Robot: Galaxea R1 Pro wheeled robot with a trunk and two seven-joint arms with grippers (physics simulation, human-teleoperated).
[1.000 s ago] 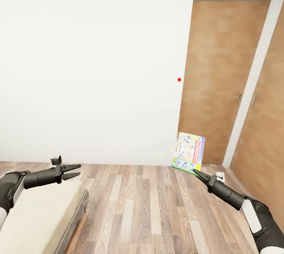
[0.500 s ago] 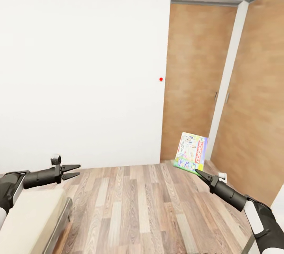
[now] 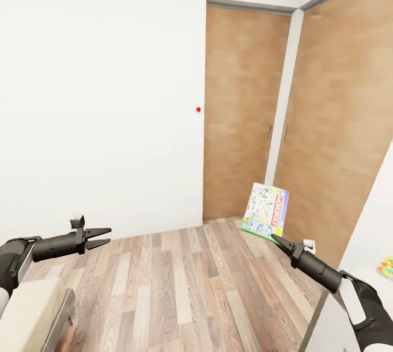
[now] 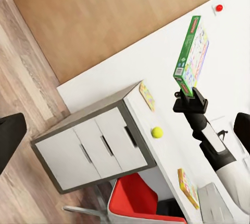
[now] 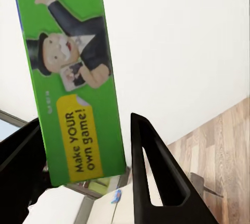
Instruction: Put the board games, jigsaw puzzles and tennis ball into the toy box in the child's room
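My right gripper is shut on the lower edge of the green-edged Monopoly board game and holds it upright in the air in front of the wooden doors. The right wrist view shows the game's green side clamped between the two black fingers. My left gripper is open and holds nothing. In the left wrist view the table carries the tennis ball, a multicoloured jigsaw puzzle, a yellowish flat square and part of the grey toy box.
Two wooden doors close off the room's corner ahead. The bed's corner lies at lower left, the table's white end at lower right with a puzzle on it. A red chair stands by the table's drawers.
The camera has turned right: doors and wall slid left, most of the bed left the picture, and the table's end came in. Both arms keep their poses, with the Monopoly box still held.
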